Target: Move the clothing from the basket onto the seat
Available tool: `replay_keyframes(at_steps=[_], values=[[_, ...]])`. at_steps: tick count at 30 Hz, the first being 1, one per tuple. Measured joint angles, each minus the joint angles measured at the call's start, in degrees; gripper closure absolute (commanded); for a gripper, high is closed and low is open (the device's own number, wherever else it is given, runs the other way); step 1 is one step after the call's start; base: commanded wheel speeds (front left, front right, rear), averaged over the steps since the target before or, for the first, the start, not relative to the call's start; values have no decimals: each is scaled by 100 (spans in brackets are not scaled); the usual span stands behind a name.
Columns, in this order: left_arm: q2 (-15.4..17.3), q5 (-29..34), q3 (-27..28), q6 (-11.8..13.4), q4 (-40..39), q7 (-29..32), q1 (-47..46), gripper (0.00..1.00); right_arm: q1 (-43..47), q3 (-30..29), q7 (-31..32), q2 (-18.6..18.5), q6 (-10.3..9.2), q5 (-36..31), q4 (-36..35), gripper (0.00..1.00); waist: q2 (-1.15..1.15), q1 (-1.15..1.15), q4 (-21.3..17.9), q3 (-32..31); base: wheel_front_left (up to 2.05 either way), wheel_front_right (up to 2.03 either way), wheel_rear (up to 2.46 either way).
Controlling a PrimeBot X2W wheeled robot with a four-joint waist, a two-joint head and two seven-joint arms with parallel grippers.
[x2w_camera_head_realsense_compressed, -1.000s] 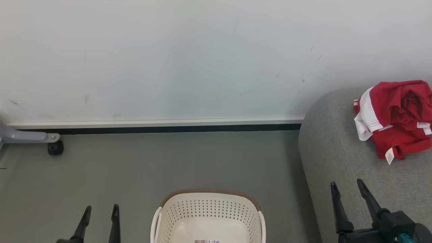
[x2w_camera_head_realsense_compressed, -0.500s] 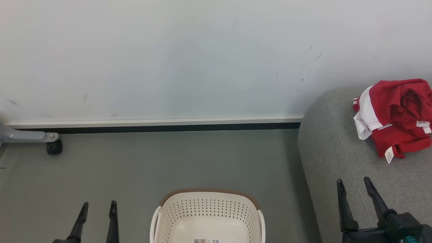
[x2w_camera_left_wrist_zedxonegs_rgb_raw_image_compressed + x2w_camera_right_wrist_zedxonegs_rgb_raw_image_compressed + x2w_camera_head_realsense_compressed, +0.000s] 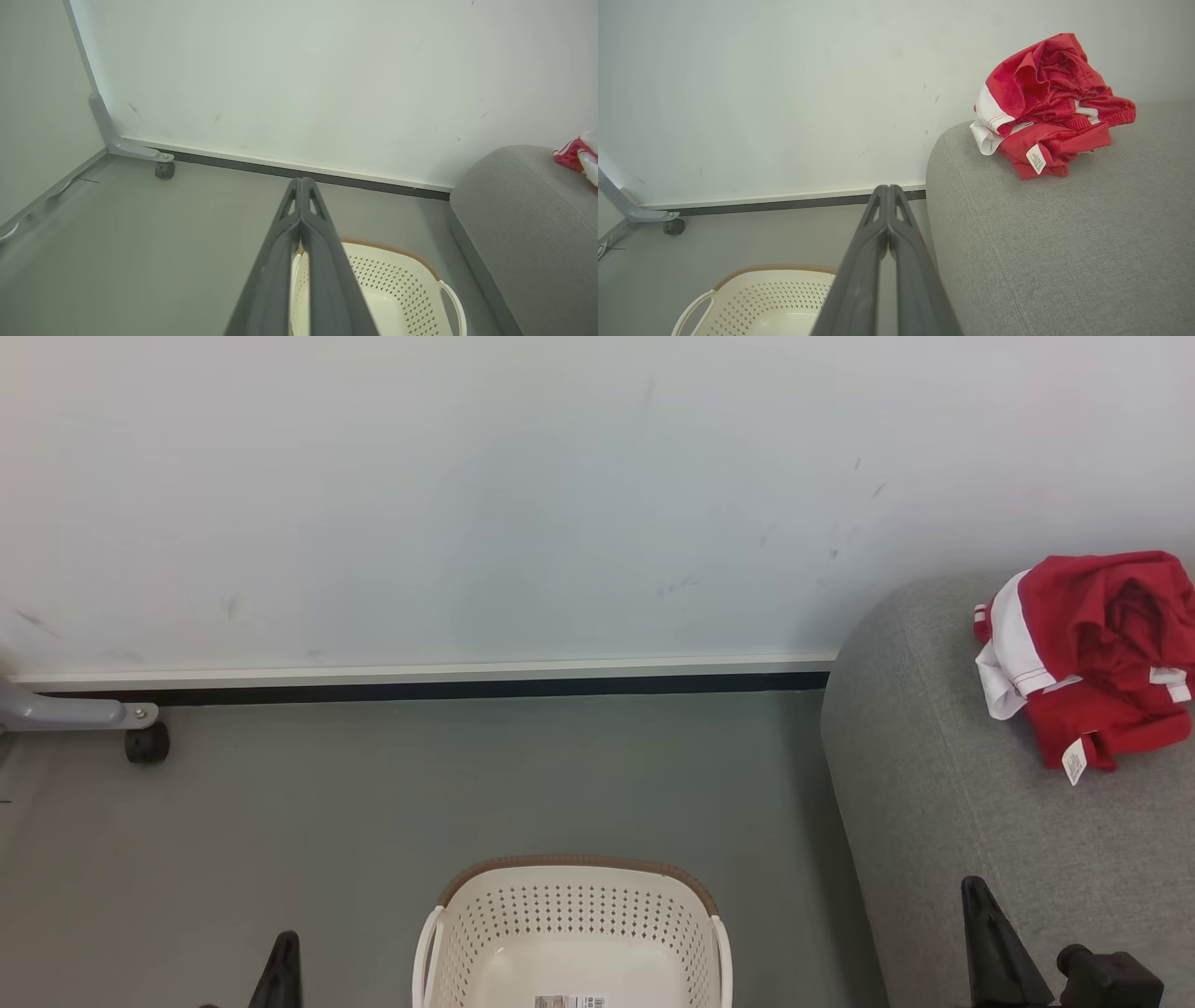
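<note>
Red clothing (image 3: 1088, 658) heaped on grey seat (image 3: 934, 784) | basket (image 3: 569, 905) on floor (image 3: 373, 803) beside it | left pincer (image 3: 300, 181) and right pincer (image 3: 888, 187) pressed closed, holding nothing

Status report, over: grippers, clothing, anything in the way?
Left gripper shut, right gripper shut, both empty. Red clothing heaped on grey seat; basket visible part holds none. Nothing blocking seen.

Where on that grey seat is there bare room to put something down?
The seat is bare from its rounded floor-side edge up to the clothing, which crowds the far end by the wall. The floor between basket and wall is free too.
</note>
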Motion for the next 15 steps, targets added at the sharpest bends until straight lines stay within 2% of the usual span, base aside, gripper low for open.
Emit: replay_keyframes(at_steps=[15], values=[[-138,-1023,233,-226,124,314,-134,100,-79,-308,327,127,204,1183,118,100,0,0,-39,22,0,0,0]])
